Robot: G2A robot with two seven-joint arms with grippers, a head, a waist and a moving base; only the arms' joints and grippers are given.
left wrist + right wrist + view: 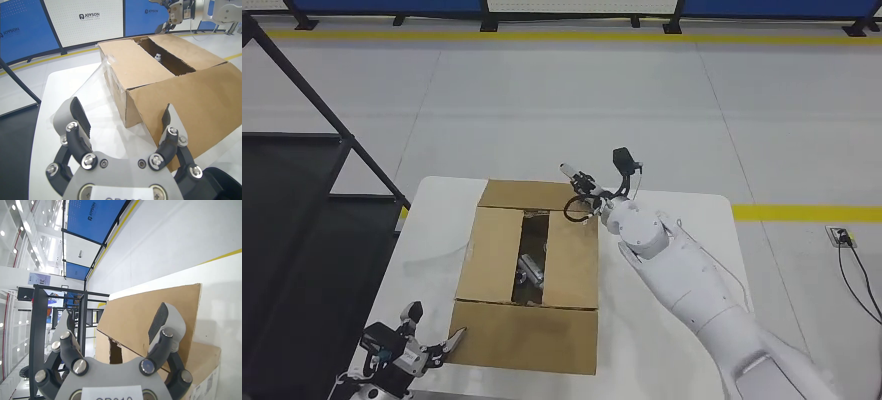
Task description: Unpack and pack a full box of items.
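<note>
Two wide-open grabbers, one box [492,250]
By the counter's [437,230] near-left corner the left hand [121,108] gapes; the right hand [115,311], equally wide, hangs over the box's far end.

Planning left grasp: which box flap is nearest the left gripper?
The end flap folded outward toward the robot, beside the left gripper; the long top flaps lie farther.

You are looking at a pale grey floor [542,100] filling the upper frame of the top view, with a yellow line [542,36] crossing it near the top edge. Blue panels [22,28] are standing behind. A black frame [343,140] is occupying the left side. Ceiling lights [13,207] are glowing.
</note>
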